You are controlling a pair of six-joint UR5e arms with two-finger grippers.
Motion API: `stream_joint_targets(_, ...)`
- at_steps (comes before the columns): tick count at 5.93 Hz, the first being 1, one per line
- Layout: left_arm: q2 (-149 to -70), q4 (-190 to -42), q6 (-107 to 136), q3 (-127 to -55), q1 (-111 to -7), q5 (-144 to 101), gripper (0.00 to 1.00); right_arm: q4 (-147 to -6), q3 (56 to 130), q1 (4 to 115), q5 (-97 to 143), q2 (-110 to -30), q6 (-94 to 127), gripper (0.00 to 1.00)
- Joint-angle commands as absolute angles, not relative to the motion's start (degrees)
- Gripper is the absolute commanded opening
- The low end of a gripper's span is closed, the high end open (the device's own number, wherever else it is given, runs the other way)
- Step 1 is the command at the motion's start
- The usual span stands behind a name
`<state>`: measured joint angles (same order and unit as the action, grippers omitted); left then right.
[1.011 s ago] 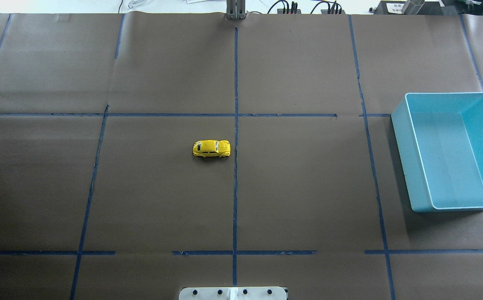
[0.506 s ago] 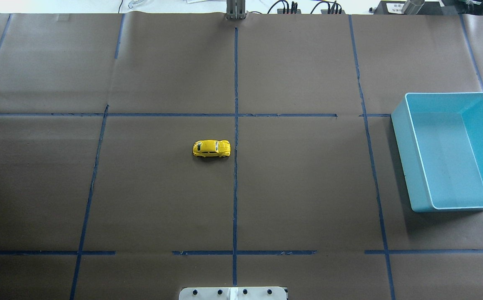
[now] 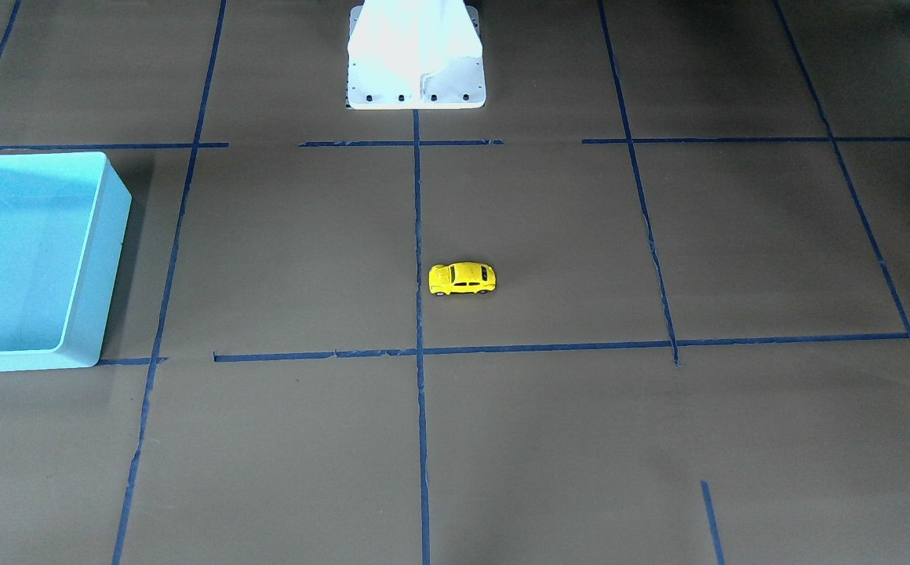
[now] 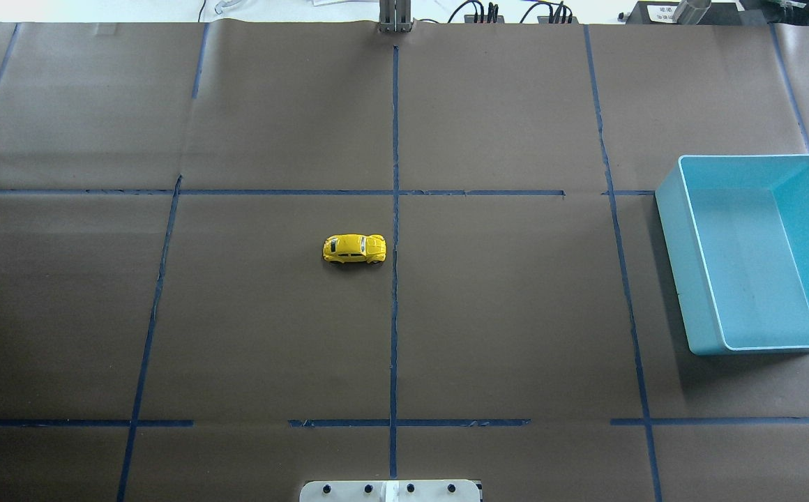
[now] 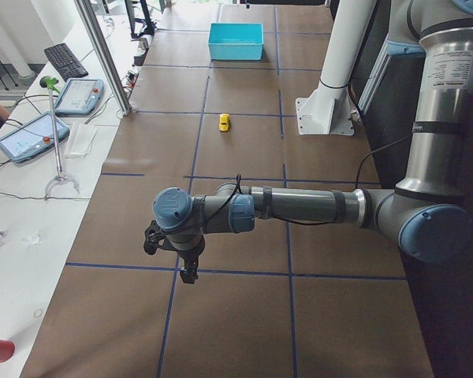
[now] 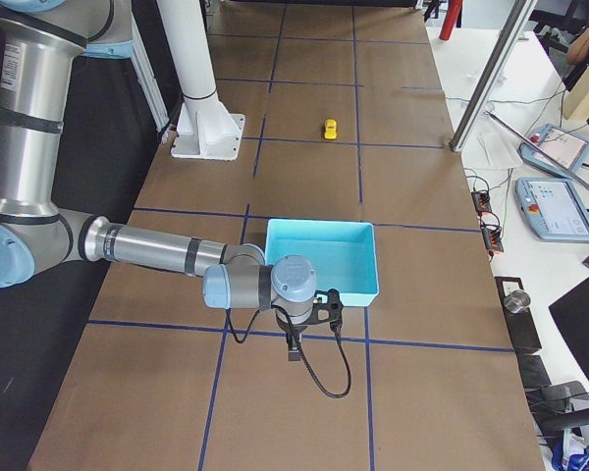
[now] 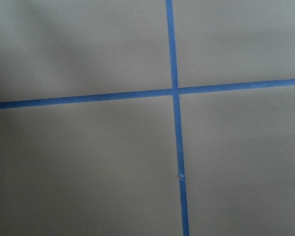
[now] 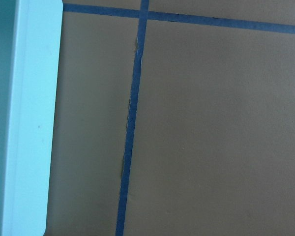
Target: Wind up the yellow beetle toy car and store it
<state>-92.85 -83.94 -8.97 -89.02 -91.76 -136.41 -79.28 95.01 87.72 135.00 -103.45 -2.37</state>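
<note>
The yellow beetle toy car (image 4: pixel 353 249) stands on its wheels near the middle of the table, just left of the centre tape line; it also shows in the front-facing view (image 3: pixel 462 278) and in both side views (image 5: pixel 224 122) (image 6: pixel 330 129). The light blue bin (image 4: pixel 673 258) stands empty at the table's right side. My left gripper (image 5: pixel 188 272) hangs over a tape crossing far out at the left end. My right gripper (image 6: pixel 293 350) hangs just beyond the bin's outer side (image 8: pixel 29 123). Both are far from the car, and I cannot tell whether they are open or shut.
Brown paper with blue tape lines covers the table. The white robot base (image 4: pixel 390 490) stands at the near edge. A metal post (image 4: pixel 395 17) and cables sit at the far edge. Tablets and a keyboard lie on a side bench (image 5: pixel 31 134).
</note>
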Motion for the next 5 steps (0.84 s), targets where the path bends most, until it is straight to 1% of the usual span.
stream_joint_targets(1,-92.55,-83.94,-9.05,-88.86,-91.76,-136.41,1.0,-79.28,95.01,87.71,135.0,-103.45,-2.37,1.0)
stream_joint_targets(2,-93.16,-83.85,-8.97,-89.03,-91.32,-136.06,1.0,-79.28,95.01,87.71,135.0,-103.45,-2.37,1.0)
stream_joint_targets(3,-96.82,-82.54,-8.88,-89.9,-89.06,-136.14,1.0,-79.28,95.01,87.71,135.0,-103.45,-2.37,1.0)
stream_joint_targets(5,-105.86,-70.2,-8.79,-91.93,-80.99,-135.97,1.0,-79.28,95.01,87.71,135.0,-103.45,-2.37,1.0)
